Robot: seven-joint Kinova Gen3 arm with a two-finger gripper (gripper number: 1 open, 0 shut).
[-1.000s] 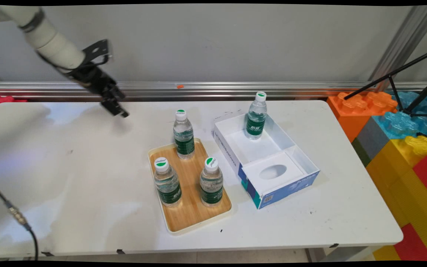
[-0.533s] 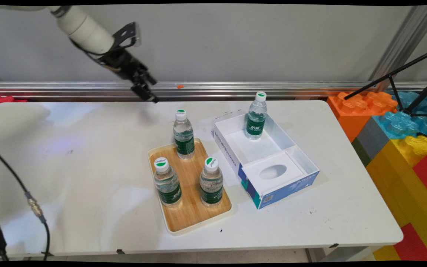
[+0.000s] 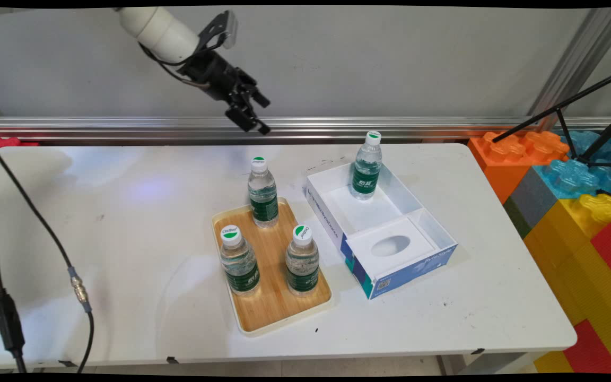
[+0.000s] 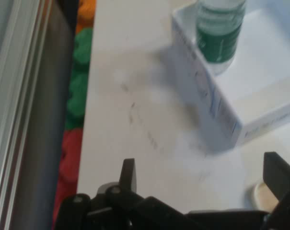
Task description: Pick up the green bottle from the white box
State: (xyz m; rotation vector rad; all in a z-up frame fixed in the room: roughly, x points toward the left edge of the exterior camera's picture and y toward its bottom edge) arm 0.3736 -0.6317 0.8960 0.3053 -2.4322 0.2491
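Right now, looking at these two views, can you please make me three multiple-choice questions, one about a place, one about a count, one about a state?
1. Where does the bottle outside the tray stand?
A. In the box's far compartment
B. On the bare table
C. In the oval hole

2. How many bottles stand on the wooden tray?
A. Two
B. Three
C. Four

3. How is the gripper?
A. Shut on a bottle
B. Open, holding nothing
C. Resting on the tray

Answers:
1 A: it stands inside the white box, at the end far from the oval hole.
2 B: three green-labelled bottles are upright there.
3 B: in the hand view the jaws stand apart, empty, above the table.
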